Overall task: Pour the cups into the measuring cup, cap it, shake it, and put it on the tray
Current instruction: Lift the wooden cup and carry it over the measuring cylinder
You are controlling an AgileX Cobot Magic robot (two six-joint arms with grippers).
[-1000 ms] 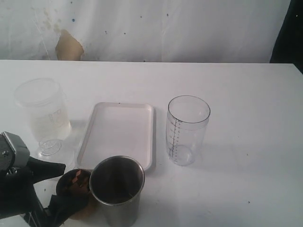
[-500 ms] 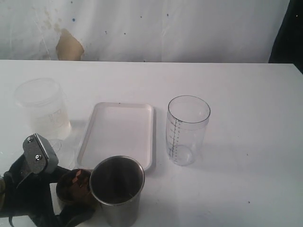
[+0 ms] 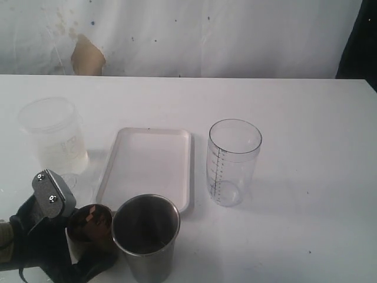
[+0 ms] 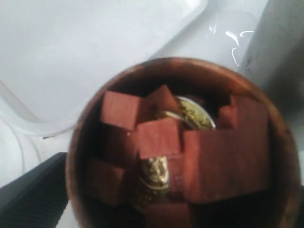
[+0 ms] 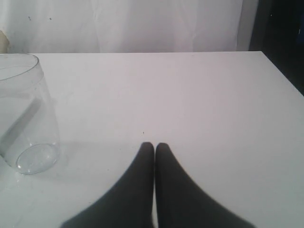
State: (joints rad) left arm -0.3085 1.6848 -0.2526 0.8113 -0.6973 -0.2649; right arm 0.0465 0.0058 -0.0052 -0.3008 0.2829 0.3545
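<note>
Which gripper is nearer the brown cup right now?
Left. The left gripper has its jaws either side of the brown cup; the right gripper, shut, sits off by the measuring cup, outside the exterior view.

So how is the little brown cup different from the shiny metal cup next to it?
The brown cup is short, round and looks wooden; the steel cup is taller, tapered and shiny. The brown cup holds reddish-brown cubes; the steel cup's inside just looks dark. The left gripper straddles the brown cup; nothing is around the steel cup. Both stand upright, open-topped, side by side by the tray.
</note>
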